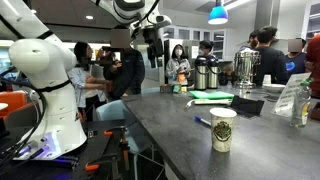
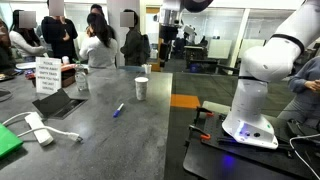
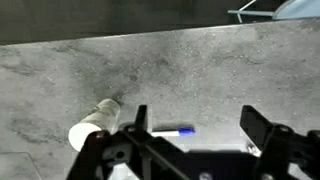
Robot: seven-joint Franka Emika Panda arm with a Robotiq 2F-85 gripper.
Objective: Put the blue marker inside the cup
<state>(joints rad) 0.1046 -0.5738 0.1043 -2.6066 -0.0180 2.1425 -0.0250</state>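
Observation:
The blue marker (image 3: 172,131) lies flat on the grey counter, seen from high above in the wrist view; it also shows in both exterior views (image 1: 202,122) (image 2: 118,110). The white paper cup (image 1: 223,129) with a dark round emblem stands upright close to it (image 2: 142,88); in the wrist view it appears left of the marker (image 3: 95,124). My gripper (image 3: 195,128) is open and empty, raised well above the counter (image 1: 153,47) (image 2: 168,36), with the marker showing between its fingers.
Steel coffee urns (image 1: 204,72) and a green tray (image 1: 212,97) stand at the counter's far end. A sign (image 2: 47,75), a bottle (image 2: 82,81), a dark tablet (image 2: 58,102) and a white power adapter (image 2: 38,128) lie on the counter. People stand behind.

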